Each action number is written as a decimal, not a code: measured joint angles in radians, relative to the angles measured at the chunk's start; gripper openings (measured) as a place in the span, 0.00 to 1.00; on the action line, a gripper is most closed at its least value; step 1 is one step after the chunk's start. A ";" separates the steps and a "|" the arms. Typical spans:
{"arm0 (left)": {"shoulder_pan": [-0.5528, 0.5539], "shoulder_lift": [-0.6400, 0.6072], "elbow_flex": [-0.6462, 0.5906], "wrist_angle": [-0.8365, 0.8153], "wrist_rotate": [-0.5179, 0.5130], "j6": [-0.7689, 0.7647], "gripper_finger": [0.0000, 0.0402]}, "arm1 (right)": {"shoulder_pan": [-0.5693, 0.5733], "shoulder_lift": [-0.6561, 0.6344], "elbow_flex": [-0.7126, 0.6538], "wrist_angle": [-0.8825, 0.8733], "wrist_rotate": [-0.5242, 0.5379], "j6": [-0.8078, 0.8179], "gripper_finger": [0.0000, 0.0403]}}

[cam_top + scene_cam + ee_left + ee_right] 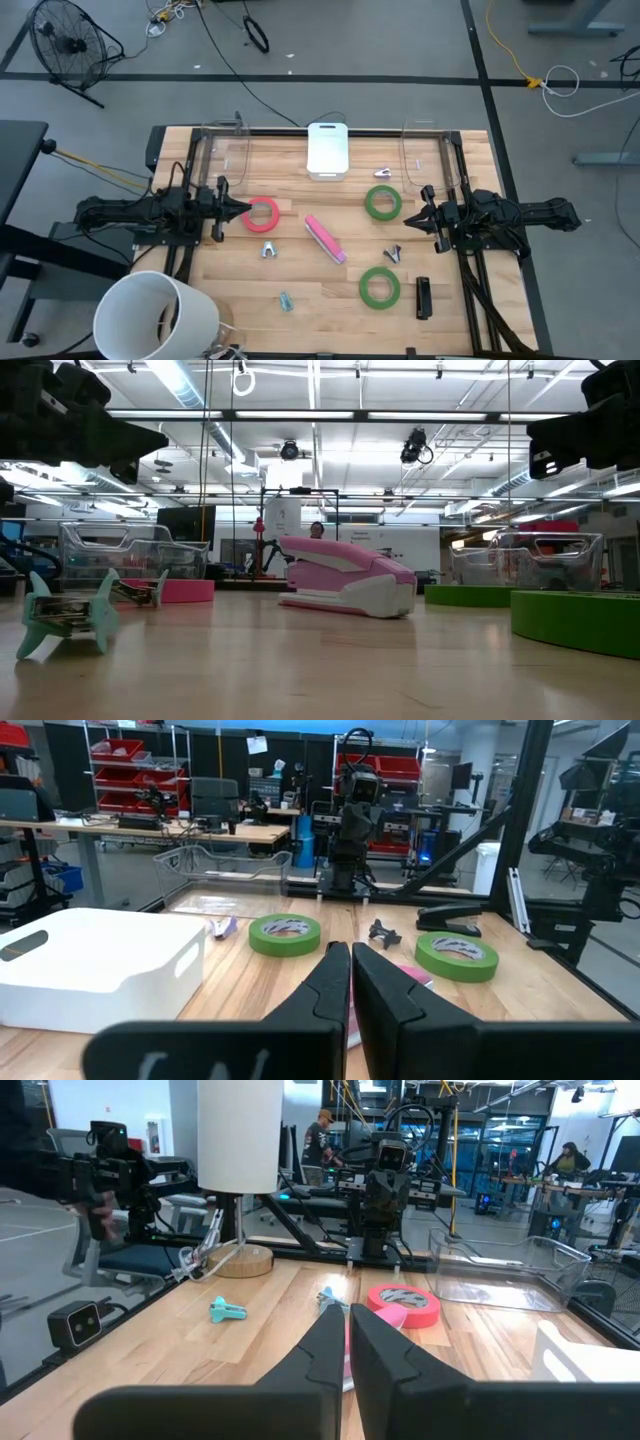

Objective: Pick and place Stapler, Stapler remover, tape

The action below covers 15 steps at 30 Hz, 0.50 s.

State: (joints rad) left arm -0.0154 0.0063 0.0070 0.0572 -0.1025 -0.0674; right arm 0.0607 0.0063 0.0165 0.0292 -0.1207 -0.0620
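Nothing is held yet; the pick stage has not begun. Left gripper [243, 211] and right gripper [408, 220] are closed at the table's sides. Pink stapler [324, 239] lies flat mid-table, between the red tape [262, 215] and green tapes [382, 202] [380, 287]. A remover [268, 250] sits nearby. Next move judged: one gripper must be opened and brought down over an item.

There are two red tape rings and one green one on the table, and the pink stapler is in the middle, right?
Not quite. The high view shows two green tape rings and one red tape ring. The pink stapler does lie in the middle of the table.
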 joint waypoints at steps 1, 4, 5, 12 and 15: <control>0.000 0.000 0.000 0.007 -0.001 0.000 0.05 | 0.000 0.000 0.000 0.000 0.000 0.000 0.05; 0.000 0.000 0.000 0.059 -0.024 -0.019 0.05 | 0.000 0.000 0.000 0.000 0.000 0.000 0.05; 0.000 0.000 0.000 0.084 -0.031 -0.048 0.05 | 0.000 0.000 0.000 0.000 0.000 0.000 0.05; 0.000 0.000 0.000 0.279 -0.073 -0.216 0.05 | 0.000 0.000 0.000 0.000 0.000 0.000 0.05; 0.000 0.000 0.000 0.367 -0.088 -0.217 0.05 | 0.000 0.000 0.000 0.000 0.000 0.000 0.05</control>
State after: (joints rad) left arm -0.0151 0.0059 0.0068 0.4239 -0.1902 -0.2843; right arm 0.0608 0.0059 0.0163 0.0295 -0.1207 -0.0620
